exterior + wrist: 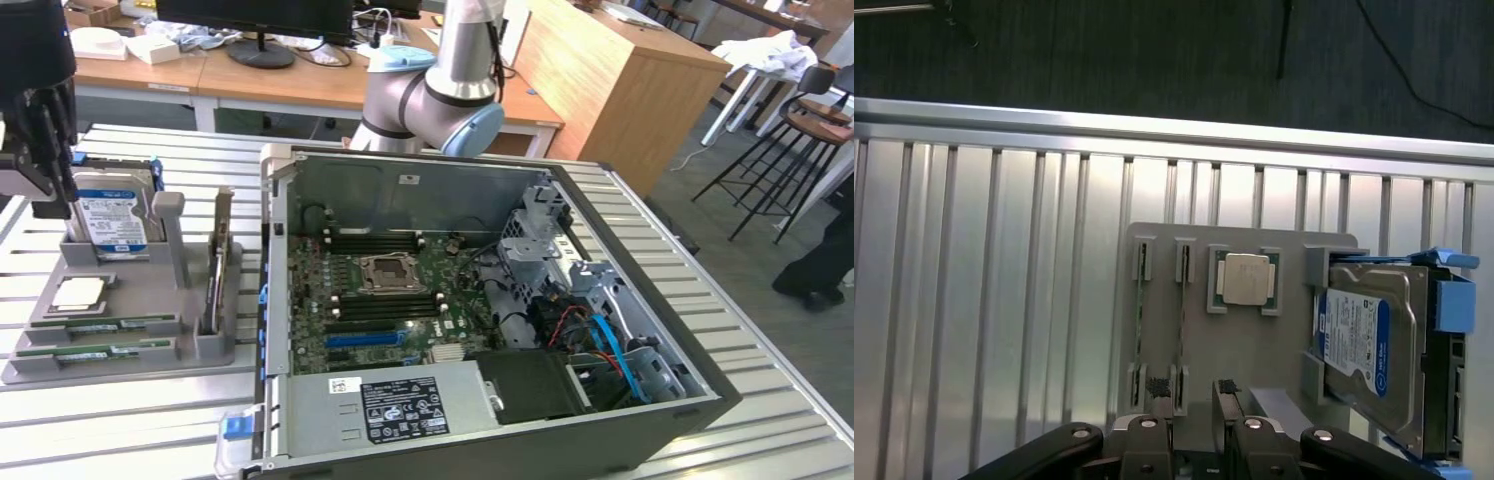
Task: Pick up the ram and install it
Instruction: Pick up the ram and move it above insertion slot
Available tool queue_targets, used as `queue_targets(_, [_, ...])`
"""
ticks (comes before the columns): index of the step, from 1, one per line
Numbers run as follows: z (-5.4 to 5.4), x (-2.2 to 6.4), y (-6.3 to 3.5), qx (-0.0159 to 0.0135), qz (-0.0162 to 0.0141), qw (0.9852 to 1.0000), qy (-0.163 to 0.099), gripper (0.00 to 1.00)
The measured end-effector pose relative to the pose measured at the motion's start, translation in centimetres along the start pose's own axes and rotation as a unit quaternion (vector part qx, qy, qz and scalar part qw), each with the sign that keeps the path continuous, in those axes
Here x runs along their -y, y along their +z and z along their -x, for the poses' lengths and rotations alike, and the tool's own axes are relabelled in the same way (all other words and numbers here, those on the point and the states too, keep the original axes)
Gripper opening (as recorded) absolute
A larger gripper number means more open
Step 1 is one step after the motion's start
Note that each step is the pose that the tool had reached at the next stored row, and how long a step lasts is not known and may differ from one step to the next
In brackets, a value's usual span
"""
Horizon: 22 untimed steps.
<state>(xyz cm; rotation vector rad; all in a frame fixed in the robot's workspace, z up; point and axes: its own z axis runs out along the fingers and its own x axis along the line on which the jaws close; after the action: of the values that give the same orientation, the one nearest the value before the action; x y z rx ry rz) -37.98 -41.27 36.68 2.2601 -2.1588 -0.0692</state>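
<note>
Two of a kind were seen standing on edge and parallel in the gray tray (1254, 345): the ram (1181, 320) just beside the processor chip (1244, 278), and a twin stick (1141, 315) on its other side, away from the chip. Which of the pair was the task's could not be told. Both were seated in the tray, untouched. The gripper (1196, 445) was held above the tray with jaws part open and nothing gripped. Its fingers (1154, 440) were lined up over one end of the sticks. A hard drive (1374, 350) was stood upright in the tray, past the chip. The tray was set on a slatted metal table (134, 420), at the exterior view's left of an open computer case (400, 180). The motherboard (310, 300) was exposed inside.
</note>
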Motion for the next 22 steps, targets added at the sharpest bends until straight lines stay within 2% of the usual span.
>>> queue_targets(10, [0.0,0.07,1.73,0.0,0.0,1.0,0.0,0.3])
queue_targets(22, [-0.1,0.13,3.17,0.0,0.0001,1.0,0.0,0.3])
